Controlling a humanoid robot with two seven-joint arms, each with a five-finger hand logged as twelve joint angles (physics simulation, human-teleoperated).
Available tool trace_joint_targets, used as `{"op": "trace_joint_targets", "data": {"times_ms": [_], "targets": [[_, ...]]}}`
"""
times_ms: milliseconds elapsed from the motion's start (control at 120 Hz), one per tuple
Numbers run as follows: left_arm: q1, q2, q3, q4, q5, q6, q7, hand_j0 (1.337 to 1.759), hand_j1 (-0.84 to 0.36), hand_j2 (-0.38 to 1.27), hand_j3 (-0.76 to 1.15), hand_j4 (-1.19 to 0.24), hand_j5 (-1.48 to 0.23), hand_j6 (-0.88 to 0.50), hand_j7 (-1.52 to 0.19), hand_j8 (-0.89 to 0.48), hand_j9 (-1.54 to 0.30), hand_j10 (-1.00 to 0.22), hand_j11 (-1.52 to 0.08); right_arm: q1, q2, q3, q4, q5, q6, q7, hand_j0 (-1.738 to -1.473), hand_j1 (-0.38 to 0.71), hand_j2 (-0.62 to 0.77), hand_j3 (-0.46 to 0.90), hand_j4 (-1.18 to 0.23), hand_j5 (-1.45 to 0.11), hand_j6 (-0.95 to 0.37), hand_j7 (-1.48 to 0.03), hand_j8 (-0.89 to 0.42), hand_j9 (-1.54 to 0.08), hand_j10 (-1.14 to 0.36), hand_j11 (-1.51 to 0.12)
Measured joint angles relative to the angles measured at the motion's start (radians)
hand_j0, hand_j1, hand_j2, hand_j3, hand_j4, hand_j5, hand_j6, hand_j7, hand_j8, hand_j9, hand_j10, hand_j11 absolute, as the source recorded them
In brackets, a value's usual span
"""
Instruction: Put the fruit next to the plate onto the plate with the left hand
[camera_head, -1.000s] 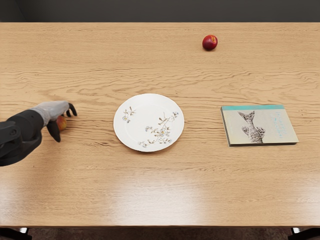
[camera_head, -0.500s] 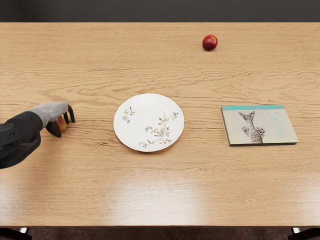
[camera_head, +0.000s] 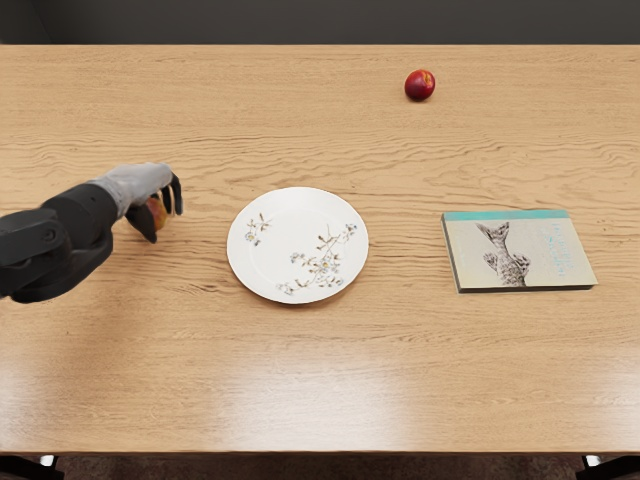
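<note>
My left hand (camera_head: 156, 204) comes in from the left edge and is lifted above the table, its fingers curled around a small orange-red fruit (camera_head: 156, 212) that is mostly hidden by them. The white floral plate (camera_head: 297, 244) lies at the table's middle, a short way right of the hand. A red apple (camera_head: 420, 84) sits far back, right of centre, well away from the plate. The right arm does not show.
A book with a fish on its cover and a teal spine (camera_head: 517, 250) lies flat to the right of the plate. The wooden table (camera_head: 320, 380) stretches wide in front of the plate.
The left hand closed on the small fruit, then rose and moved right toward the plate, carrying the fruit off the table.
</note>
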Motion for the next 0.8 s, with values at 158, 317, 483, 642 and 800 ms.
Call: {"op": "trace_joint_targets", "data": {"times_ms": [158,317,483,642,800], "targets": [[-0.071,-0.118,-0.010,-0.011,-0.004,-0.001,0.000,1.654,-0.27,0.33,-0.02,-0.71,-0.94,-0.58,-0.94,-0.48,-0.94,-0.62,-0.95,0.000,0.000,0.000,0.000,0.000,0.000,0.000,-1.658,-0.35,0.00,0.00,0.00,0.00,0.00,0.00,0.00,0.00,0.00,0.00],[-0.097,-0.253,-0.026,-0.012,-0.011,-0.002,0.000,1.654,-0.28,0.37,-0.01,-0.69,-0.94,-0.59,-0.93,-0.48,-0.94,-0.63,-0.93,0.000,0.000,0.000,0.000,0.000,0.000,0.000,-1.658,-0.35,0.00,0.00,0.00,0.00,0.00,0.00,0.00,0.00,0.00,0.00],[-0.089,-0.362,-0.039,-0.007,-0.018,0.000,0.000,1.655,-0.31,0.41,0.00,-0.67,-0.95,-0.57,-0.94,-0.46,-0.94,-0.62,-0.93,0.000,0.000,0.000,0.000,0.000,0.000,0.000,-1.658,-0.35,0.00,0.00,0.00,0.00,0.00,0.00,0.00,0.00,0.00,0.00],[-0.051,-0.386,-0.034,0.033,-0.013,0.001,-0.001,1.654,-0.32,0.41,0.00,-0.68,-0.93,-0.57,-0.92,-0.48,-0.92,-0.61,-0.93,0.000,0.000,0.000,0.000,0.000,0.000,0.000,-1.658,-0.35,0.00,0.00,0.00,0.00,0.00,0.00,0.00,0.00,0.00,0.00],[-0.016,-0.428,-0.029,0.089,-0.011,0.002,-0.001,1.655,-0.29,0.39,0.00,-0.68,-0.92,-0.60,-0.90,-0.49,-0.91,-0.63,-0.92,0.000,0.000,0.000,0.000,0.000,0.000,0.000,-1.658,-0.35,0.00,0.00,0.00,0.00,0.00,0.00,0.00,0.00,0.00,0.00]]}}
